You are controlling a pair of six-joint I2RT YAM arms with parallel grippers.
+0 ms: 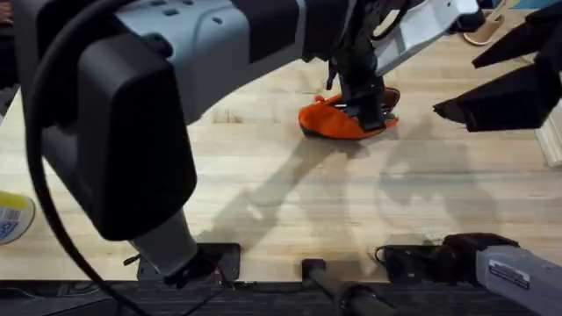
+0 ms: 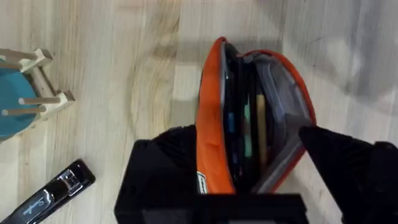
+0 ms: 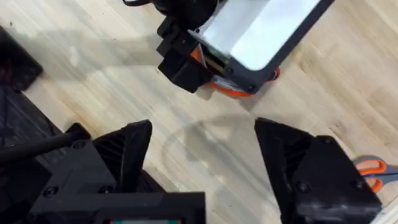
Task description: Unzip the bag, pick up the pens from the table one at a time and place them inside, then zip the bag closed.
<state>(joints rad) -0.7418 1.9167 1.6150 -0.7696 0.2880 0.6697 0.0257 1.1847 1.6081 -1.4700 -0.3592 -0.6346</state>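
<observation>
Lying unzipped mid-table, bag gaping with pen-like things already showing inside; zipping apparently remaining. Straddling its near end, left claw spreading wide around it. Hovering apart, right claw spreading over bare table. Showing stapler in left wrist view, scissors in right.

scissors cut off at edge, bag mostly hidden beneath left arm

Bag on table centre; left end effector above.
</observation>
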